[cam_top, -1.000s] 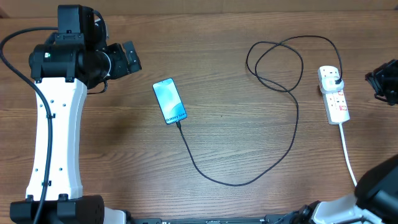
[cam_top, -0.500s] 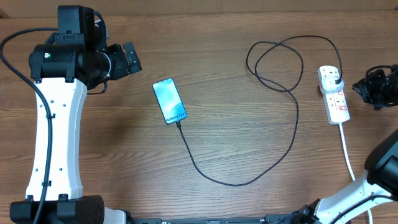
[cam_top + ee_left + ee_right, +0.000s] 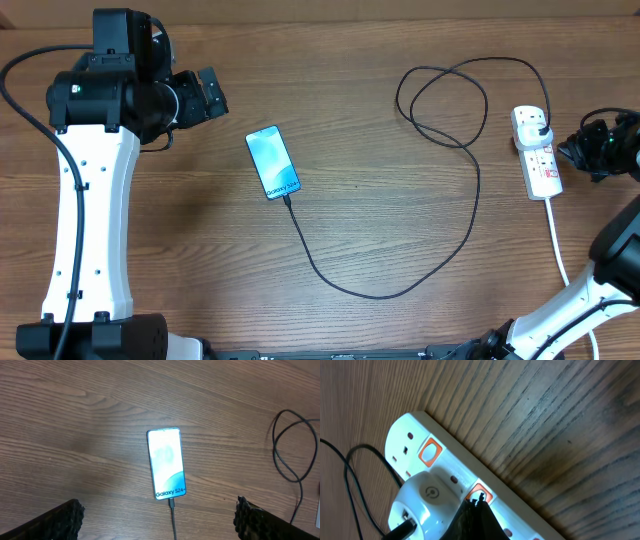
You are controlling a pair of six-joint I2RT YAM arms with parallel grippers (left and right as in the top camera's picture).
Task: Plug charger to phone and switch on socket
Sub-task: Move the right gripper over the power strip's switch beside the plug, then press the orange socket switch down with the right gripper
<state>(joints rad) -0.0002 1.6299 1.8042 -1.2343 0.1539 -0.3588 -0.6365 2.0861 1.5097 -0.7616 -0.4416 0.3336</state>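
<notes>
The phone (image 3: pixel 273 162) lies screen up left of the table's middle, its "Galaxy S24" end nearest me; it also shows in the left wrist view (image 3: pixel 166 463). The black charger cable (image 3: pixel 400 290) is plugged into that end and loops right to the white adapter on the socket (image 3: pixel 537 152). My left gripper (image 3: pixel 160 522) is open and empty, above and left of the phone. My right gripper (image 3: pixel 479 502) is shut, its tip just right of an orange-red switch (image 3: pixel 480 491) of the socket (image 3: pixel 440 472) beside the adapter (image 3: pixel 422 500).
The socket's white cord (image 3: pixel 558 245) runs toward the front edge at the right. The cable's loops (image 3: pixel 440 100) lie at the back, left of the socket. The left arm's white body (image 3: pixel 90 220) covers the table's left side.
My right gripper has moved left from the table's right edge to the socket. The left arm, phone and cable have not moved.
</notes>
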